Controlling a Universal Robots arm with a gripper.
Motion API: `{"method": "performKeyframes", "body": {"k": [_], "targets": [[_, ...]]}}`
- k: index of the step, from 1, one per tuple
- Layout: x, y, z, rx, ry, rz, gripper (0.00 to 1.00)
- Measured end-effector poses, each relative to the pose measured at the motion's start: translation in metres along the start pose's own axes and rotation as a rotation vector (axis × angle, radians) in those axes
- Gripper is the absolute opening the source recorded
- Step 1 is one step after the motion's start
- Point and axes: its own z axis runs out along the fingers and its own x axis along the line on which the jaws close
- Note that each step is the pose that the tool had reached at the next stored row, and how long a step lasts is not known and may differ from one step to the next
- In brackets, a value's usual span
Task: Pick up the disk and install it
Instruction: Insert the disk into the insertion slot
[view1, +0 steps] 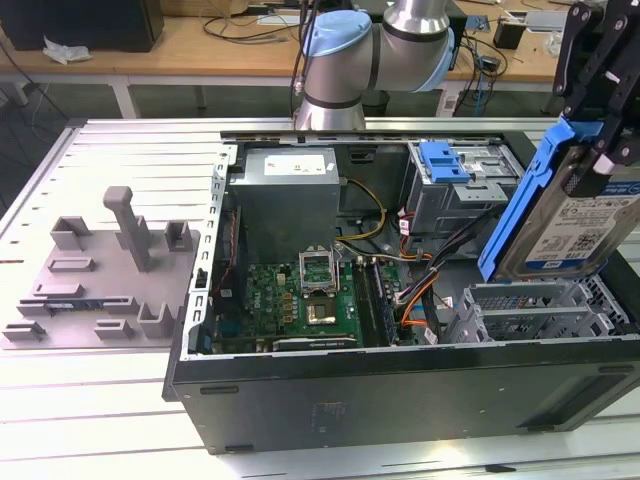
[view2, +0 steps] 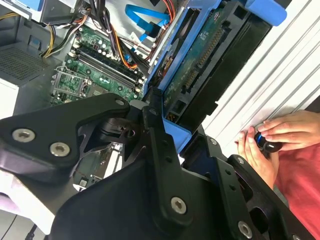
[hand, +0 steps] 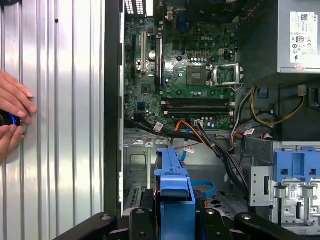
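The disk (view1: 578, 225) is a silver drive with a white-and-blue label in a blue carrier frame. It hangs tilted above the open computer case (view1: 400, 380), at the exterior view's right. My gripper (view1: 598, 140) is shut on its upper end. The second wrist view shows the disk's green circuit-board underside (view2: 200, 65) between my black fingers (view2: 155, 135). In the first wrist view the carrier's blue edge (hand: 174, 192) points toward the case interior. Below the disk sits a metal drive bay (view1: 530, 310).
Inside the case lie a motherboard (view1: 300, 300), a power supply (view1: 285, 185), cable bundles (view1: 420, 280) and a drive cage with a blue carrier (view1: 450, 165). A grey slotted fixture (view1: 100, 280) stands on the slatted table at the exterior view's left. A person's hands (hand: 12, 120) rest beside the case.
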Motion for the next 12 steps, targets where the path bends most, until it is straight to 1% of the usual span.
{"method": "performKeyframes", "body": {"k": [12], "targets": [[0.0002, 0.0, 0.0058, 0.0, 0.0, 0.0, 0.37]]}}
